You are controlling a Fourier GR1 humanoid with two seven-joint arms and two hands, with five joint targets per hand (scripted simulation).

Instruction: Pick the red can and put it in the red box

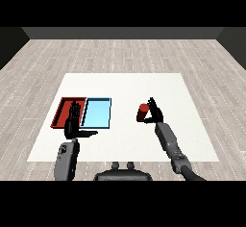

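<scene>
The red can [143,112] stands on the white desk [168,86], right of the two trays and well apart from them. The right robot hand [153,112] is just beside the can on its right, with its fingers and thumb reaching around it; whether they actually touch the can is hard to tell. The left robot hand [73,120] is open, fingers straight and thumb out, over the near edge of the red tray [61,109]. The light blue tray [97,113] lies touching the red one on its right.
</scene>
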